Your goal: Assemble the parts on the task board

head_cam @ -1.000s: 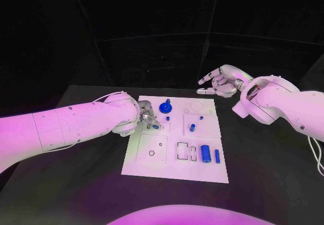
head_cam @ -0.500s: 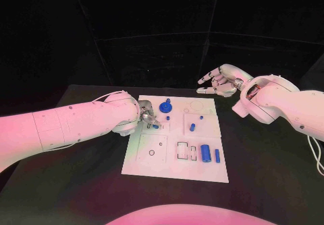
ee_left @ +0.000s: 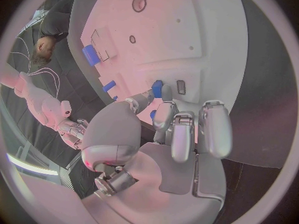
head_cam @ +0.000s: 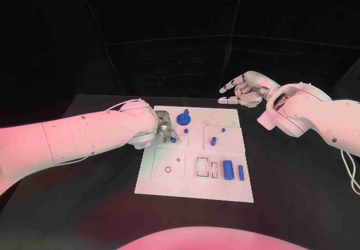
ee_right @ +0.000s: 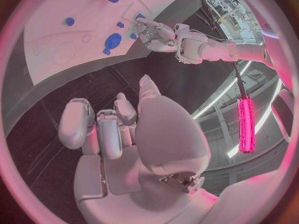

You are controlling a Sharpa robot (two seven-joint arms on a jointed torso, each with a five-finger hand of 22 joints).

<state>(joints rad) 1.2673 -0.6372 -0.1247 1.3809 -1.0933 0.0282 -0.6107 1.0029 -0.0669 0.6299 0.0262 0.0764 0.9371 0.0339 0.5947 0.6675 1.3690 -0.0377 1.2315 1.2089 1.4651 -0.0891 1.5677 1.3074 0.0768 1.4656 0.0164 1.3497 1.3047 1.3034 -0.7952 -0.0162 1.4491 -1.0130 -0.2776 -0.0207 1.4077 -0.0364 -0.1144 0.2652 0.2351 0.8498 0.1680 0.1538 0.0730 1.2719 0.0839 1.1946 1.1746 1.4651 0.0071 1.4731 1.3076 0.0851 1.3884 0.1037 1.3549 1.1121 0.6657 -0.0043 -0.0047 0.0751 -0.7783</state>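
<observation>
Head view: the left arm reaches across the worktop (head_cam: 90,208) to the board (head_cam: 196,183), its hand (head_cam: 165,130) bent down over the board's left edge, fingers closed around a small blue part (head_cam: 172,139). The right hand (head_cam: 246,89) hovers beyond the board's far right corner, fingers loosely spread, holding nothing. Left wrist view shows the pinch: the part (ee_left: 157,88) sits at the fingertips (ee_left: 144,96), against the board beside a small slot (ee_left: 181,87). Right wrist view shows its own hand (ee_right: 118,119) bare above dark worktop, near the board's blue knob (ee_right: 112,41).
</observation>
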